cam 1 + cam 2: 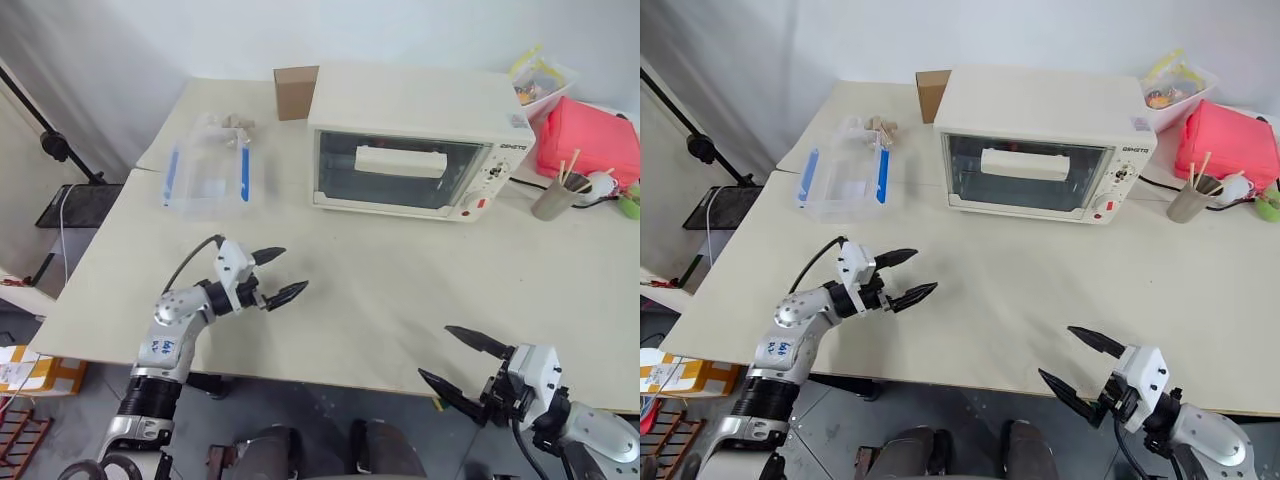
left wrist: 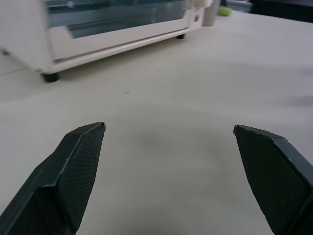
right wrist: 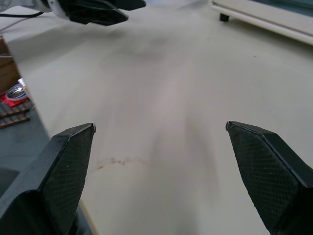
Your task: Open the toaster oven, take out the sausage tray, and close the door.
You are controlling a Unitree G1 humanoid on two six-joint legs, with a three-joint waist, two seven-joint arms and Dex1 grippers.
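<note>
Cream handle [image 1: 400, 161] runs crosswise on the shut door [image 1: 395, 172], well ahead of our jaws — left gripper [image 1: 276, 275] nearer, right gripper [image 1: 461, 362] farther, both wide open, empty.

Wide bare stretch of table [image 1: 400, 300] between grippers and toaster oven [image 1: 415, 140], nothing on it, straight run to front. Door [image 1: 395, 172] shut, handle [image 1: 400, 161] facing out, room in front of it free. Left side tighter: clear plastic container [image 1: 207, 168] sits near oven's left, cardboard box [image 1: 296, 91] just behind oven's left corner. Right side cluttered: cup with sticks [image 1: 556, 195], cable [image 1: 525, 183], red bag [image 1: 590, 140] close to knob panel [image 1: 490, 175]. Left gripper [image 1: 277, 276] spread wide, hangs over bare table; right gripper [image 1: 462, 366] likewise spread, at table's near edge.
</note>
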